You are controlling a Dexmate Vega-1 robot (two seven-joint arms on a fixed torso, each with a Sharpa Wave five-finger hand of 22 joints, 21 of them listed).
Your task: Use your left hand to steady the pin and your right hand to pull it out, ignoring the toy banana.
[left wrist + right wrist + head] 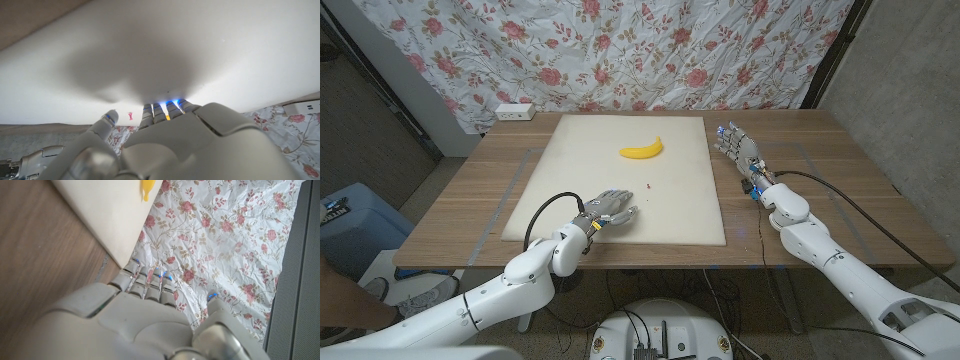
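Note:
A tiny red pin (649, 185) stands in the white foam board (580, 140), near its middle; the left wrist view shows the pin (130, 116) just past my fingertips. My left hand (608, 210) is over the board's front part, a short way left of and nearer than the pin, fingers stretched out and holding nothing. My right hand (740, 150) is over the bare wood just off the board's right edge, fingers spread and nothing in it. The yellow toy banana (642, 150) lies on the board behind the pin, and its tip (147, 187) shows in the right wrist view.
A white power strip (514, 112) lies at the table's back left corner. A floral curtain (650, 50) hangs behind the table. A black cable (860, 195) runs across the wood along my right arm. A blue bin (350, 215) stands on the floor to the left.

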